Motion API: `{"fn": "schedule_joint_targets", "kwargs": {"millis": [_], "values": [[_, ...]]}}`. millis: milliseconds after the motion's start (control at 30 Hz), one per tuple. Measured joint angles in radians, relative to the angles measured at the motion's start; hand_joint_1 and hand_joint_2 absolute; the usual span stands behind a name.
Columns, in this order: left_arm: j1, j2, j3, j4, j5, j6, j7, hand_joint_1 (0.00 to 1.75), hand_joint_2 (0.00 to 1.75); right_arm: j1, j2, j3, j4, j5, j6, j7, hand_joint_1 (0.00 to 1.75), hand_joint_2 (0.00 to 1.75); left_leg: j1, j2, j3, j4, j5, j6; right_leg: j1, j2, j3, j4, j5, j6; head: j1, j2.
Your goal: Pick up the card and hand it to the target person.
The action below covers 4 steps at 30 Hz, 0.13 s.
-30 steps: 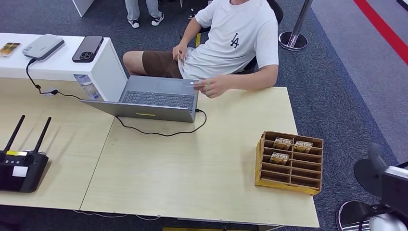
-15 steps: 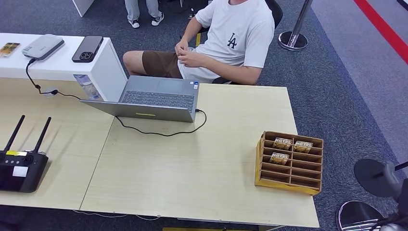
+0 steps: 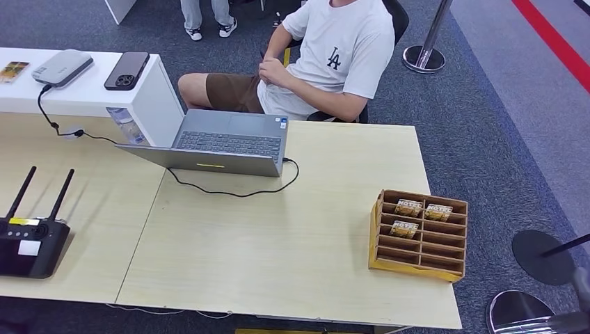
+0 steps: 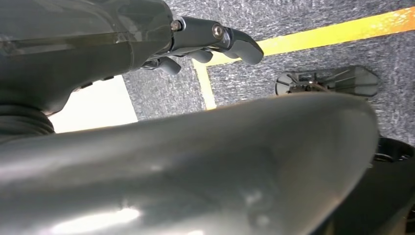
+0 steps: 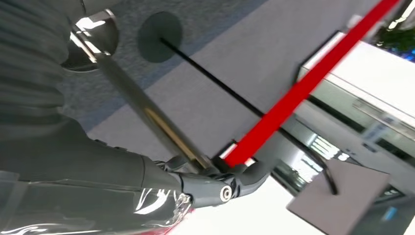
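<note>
A: Since a second ago, the person [image 3: 327,56] has drawn the outstretched arm back off the table [image 3: 278,236]; both of the person's hands [image 3: 270,71] now sit together at the lap. Whether the card is in them is too small to tell. Right arm, at the head view's lower right corner earlier, has dropped almost out of that view.

B: Head view, rest of it?

A: Wooden card rack [image 3: 418,234] near the table's right edge, three cards [image 3: 424,207] in its far slots. Open laptop [image 3: 221,142] at the far edge in front of the person, cable trailing from it. Black controller [image 3: 28,240] with two antennas far left. Phone [image 3: 126,70] and grey box [image 3: 62,67] on the white counter.

B: Left wrist view?

A: Left hand [image 4: 205,41] over grey carpet with yellow tape [image 4: 333,32]. Fingers loosely curled, apart, nothing in them.

B: Right wrist view?

A: Right hand [image 5: 215,186] against floor, a chrome post [image 5: 147,115] and red belt [image 5: 308,81]. Several fingers visible, extended and slightly bent.
</note>
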Motion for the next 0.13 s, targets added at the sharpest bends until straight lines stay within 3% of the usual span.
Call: {"fn": "schedule_joint_targets", "kwargs": {"millis": [133], "values": [[0.000,0.000,0.000,0.000,-0.003,0.000,0.000,0.00,0.00,-0.011,-0.045,-0.036,0.178,-0.025,-0.022,-0.036,0.00,1.75,0.000,0.000,0.000,0.000,0.000,0.000,0.000,0.000,0.000,0.000,0.000,0.000,0.000,0.000]]}}
